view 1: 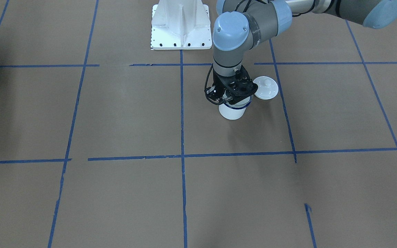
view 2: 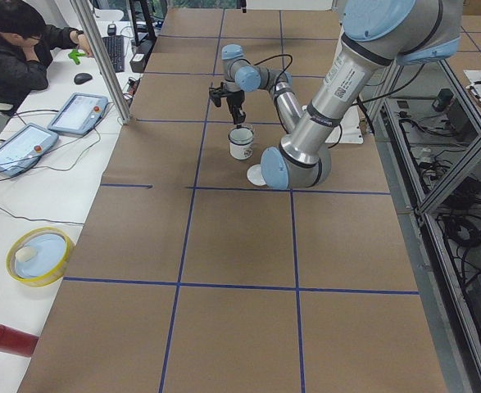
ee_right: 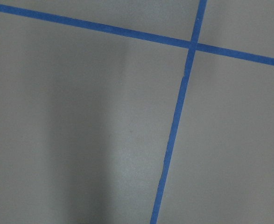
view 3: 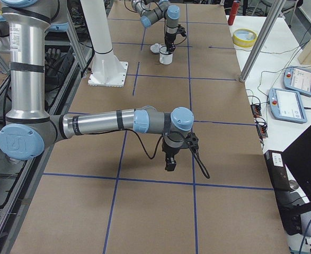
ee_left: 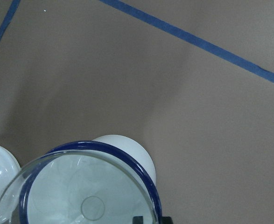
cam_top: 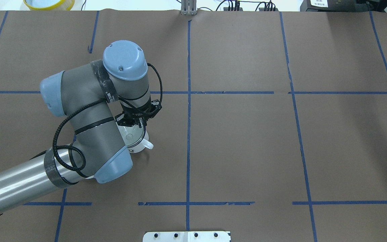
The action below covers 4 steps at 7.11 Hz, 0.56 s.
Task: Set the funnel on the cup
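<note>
The white mug with a dark blue rim (view 1: 232, 112) stands left of the table's centre line, its handle (cam_top: 148, 145) toward the middle. My left gripper (view 1: 231, 100) points straight down right over it. In the left wrist view the clear funnel's rim (ee_left: 20, 179) sits just over the mug's blue rim (ee_left: 144, 179), a little off to one side, and my dark fingertips (ee_left: 137, 220) open around the funnel's edge at the bottom. My right gripper (view 3: 170, 159) hangs low over bare table far from the mug; I cannot tell whether it is open or shut.
A round white knobbed lid (view 1: 265, 88) lies on the table right beside the mug. The white robot base (view 1: 181, 24) stands behind it. A yellow-rimmed bowl (view 2: 39, 255) and a red cylinder (view 2: 6, 340) sit on the side bench off the table.
</note>
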{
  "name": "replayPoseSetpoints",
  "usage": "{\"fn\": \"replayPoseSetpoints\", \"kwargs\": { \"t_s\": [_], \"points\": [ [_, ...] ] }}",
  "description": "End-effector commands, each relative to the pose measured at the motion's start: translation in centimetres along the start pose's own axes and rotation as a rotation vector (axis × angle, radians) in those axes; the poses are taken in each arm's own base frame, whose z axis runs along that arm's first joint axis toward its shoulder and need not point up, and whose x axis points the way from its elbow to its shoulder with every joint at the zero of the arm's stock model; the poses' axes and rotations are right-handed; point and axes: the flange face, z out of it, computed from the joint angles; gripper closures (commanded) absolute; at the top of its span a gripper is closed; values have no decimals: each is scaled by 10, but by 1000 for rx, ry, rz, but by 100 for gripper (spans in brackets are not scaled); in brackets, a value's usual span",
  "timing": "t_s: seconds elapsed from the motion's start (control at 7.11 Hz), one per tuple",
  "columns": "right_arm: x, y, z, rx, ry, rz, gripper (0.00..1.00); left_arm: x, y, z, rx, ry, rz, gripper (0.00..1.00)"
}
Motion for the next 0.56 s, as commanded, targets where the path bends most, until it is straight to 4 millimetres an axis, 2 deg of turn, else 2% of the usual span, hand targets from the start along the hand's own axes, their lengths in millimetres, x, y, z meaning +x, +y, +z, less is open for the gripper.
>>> {"fn": "replayPoseSetpoints", "kwargs": {
  "t_s": [0.0, 0.14, 0.28, 0.42],
  "points": [
    [0, 0, 0, 0, 0, 0, 0, -8, -4, -21, 15, 37, 39, 0],
    [0, 0, 0, 0, 0, 0, 0, -46, -16, -43, 38, 76, 130, 0],
    [0, 0, 0, 0, 0, 0, 0, -86, -47, -68, 94, 114, 260, 0],
    [0, 0, 0, 0, 0, 2, 0, -123, -96, -80, 153, 125, 327, 0]
  ]
}}
